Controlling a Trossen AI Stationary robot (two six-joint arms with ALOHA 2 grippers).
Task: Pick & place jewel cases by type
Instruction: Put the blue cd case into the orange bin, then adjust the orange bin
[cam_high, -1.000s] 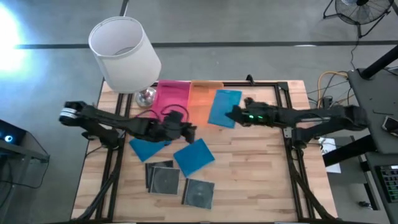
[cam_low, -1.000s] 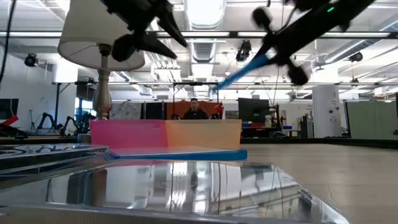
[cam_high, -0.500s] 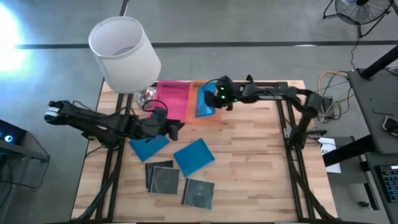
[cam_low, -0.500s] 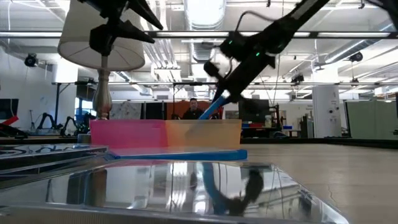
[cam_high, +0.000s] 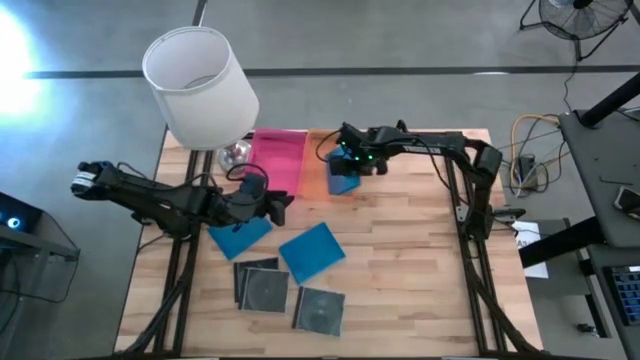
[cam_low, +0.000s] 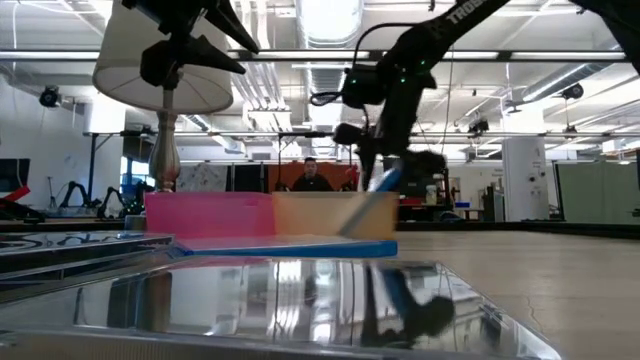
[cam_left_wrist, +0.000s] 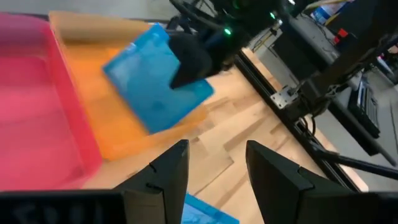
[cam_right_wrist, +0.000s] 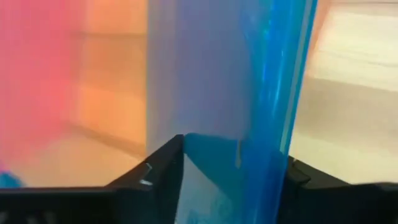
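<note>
My right gripper (cam_high: 352, 165) is over the orange tray (cam_high: 318, 148) at the table's far side, opening around a bright blue jewel case (cam_high: 343, 180) that stands steeply tilted; the left wrist view shows this case (cam_left_wrist: 149, 87) too. My left gripper (cam_high: 276, 205) hovers open near the pink tray (cam_high: 278, 160), holding nothing. Two more blue cases (cam_high: 240, 238) (cam_high: 312, 252) lie flat on the table. Clear cases with discs (cam_high: 260, 285) (cam_high: 320, 310) lie flat toward the near edge. My right gripper is letting go of the blue case at its upper edge (cam_right_wrist: 239, 146), coming from above and pointing down. The case hangs steeply tilted below the fingers (cam_low: 385, 105). Its lower end (cam_low: 352, 222) shows through the orange tray's wall; whether it touches the tray floor I cannot tell.
A lamp with a white shade (cam_high: 198, 85) and a shiny base (cam_high: 235, 155) stands at the far left corner beside the pink tray. Bare wood lies right of the cases (cam_high: 410, 270). A person (cam_low: 315, 178) is in the room behind the table.
My right gripper has carried the blue case toward the table's left, from beside the orange tray to above it, then down. The case has tipped from a gentle slant to nearly upright, its lower end sinking into the tray. My left gripper has drawn back toward the left edge.
</note>
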